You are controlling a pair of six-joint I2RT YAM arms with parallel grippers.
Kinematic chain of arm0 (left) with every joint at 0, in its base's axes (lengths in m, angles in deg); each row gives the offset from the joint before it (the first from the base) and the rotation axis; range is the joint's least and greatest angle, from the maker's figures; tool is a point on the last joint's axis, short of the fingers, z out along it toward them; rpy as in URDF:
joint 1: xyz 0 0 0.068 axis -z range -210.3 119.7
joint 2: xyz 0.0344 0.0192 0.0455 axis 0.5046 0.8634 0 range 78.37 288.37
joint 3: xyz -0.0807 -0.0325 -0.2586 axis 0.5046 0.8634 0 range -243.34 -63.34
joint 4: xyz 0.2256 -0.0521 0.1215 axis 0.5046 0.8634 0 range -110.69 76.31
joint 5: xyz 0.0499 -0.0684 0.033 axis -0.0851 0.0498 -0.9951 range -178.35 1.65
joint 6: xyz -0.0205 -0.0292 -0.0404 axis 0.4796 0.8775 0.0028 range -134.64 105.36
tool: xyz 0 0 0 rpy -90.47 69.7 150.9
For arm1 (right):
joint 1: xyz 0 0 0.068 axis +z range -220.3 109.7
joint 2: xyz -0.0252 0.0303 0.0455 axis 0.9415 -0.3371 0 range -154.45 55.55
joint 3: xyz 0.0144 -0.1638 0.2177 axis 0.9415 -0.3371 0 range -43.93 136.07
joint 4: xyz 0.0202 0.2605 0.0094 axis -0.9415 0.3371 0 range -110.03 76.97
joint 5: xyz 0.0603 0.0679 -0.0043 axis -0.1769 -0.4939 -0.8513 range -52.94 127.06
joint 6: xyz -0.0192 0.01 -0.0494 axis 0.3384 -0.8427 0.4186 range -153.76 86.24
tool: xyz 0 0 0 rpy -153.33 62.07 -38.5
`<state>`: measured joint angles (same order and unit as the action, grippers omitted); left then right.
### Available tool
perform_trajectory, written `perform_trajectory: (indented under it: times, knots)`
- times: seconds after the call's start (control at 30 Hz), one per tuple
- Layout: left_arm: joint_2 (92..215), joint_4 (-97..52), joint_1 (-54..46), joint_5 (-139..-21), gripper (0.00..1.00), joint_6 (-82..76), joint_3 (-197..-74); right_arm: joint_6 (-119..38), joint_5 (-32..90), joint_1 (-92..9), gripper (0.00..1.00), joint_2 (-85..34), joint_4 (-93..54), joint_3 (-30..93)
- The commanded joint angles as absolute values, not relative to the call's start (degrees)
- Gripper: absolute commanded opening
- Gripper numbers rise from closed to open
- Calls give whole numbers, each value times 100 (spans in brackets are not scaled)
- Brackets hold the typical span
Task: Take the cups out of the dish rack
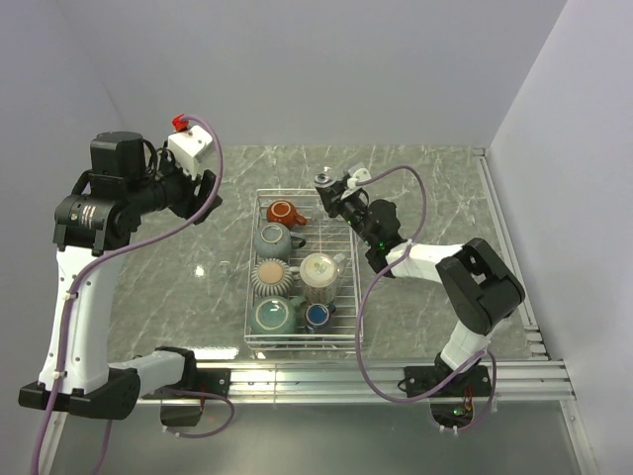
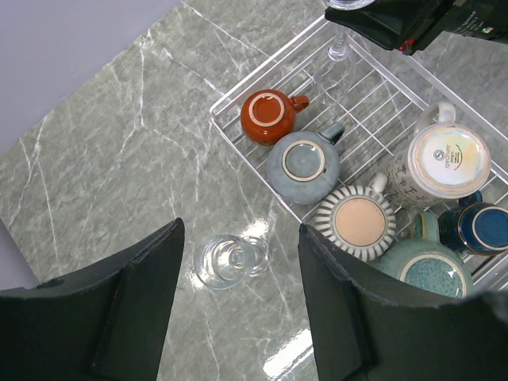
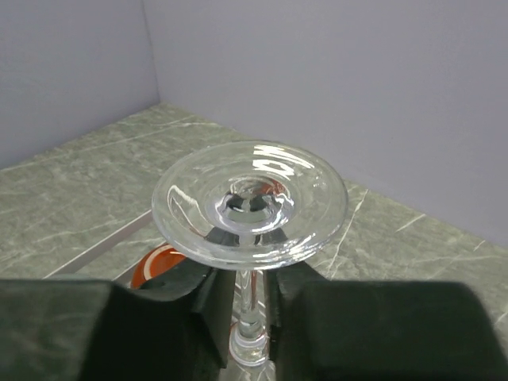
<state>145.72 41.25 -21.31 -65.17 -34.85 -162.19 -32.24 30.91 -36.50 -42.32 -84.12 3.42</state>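
The white wire dish rack (image 1: 251, 277) holds a red-brown mug (image 1: 284, 212), a grey-teal mug (image 1: 273, 240), a ribbed beige cup (image 1: 272, 274), a white mug (image 1: 319, 269), a second teal mug (image 1: 272, 315) and a small dark-blue cup (image 1: 317, 315), all upside down. My right gripper (image 3: 250, 305) is shut on the stem of an upside-down clear stemmed glass (image 3: 249, 202) at the rack's far right corner. My left gripper (image 2: 241, 226) is open and empty, high above a second clear glass (image 2: 226, 259) that stands on the table left of the rack.
The grey marble table (image 1: 158, 287) has walls at the back and on both sides. A metal rail (image 1: 514, 247) runs along the right edge. The right arm's purple cable (image 1: 361, 327) hangs beside the rack's right side.
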Motion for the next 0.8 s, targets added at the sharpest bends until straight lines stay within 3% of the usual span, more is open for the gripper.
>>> perform_trajectory:
  times: [0.0, 0.23, 0.63, 0.77]
  knots:
    - [14473, 3987, -2107, -6401, 65, -3503, -16363, -3025, 2942, -3690, 17, -4228, -8577, 616]
    - [14464, 3873, -2107, -6400, 65, -3433, -16310, -2990, 2818, -3664, 0, -3807, -8542, 599]
    - [14482, 3451, -2107, -6541, 61, -3055, -16231, -2981, 2977, -3620, 0, -2902, -7892, 985]
    - [14429, 3135, -2107, -6489, 60, -2669, -16134, -2954, 2661, -3602, 0, -2593, -6831, 1573]
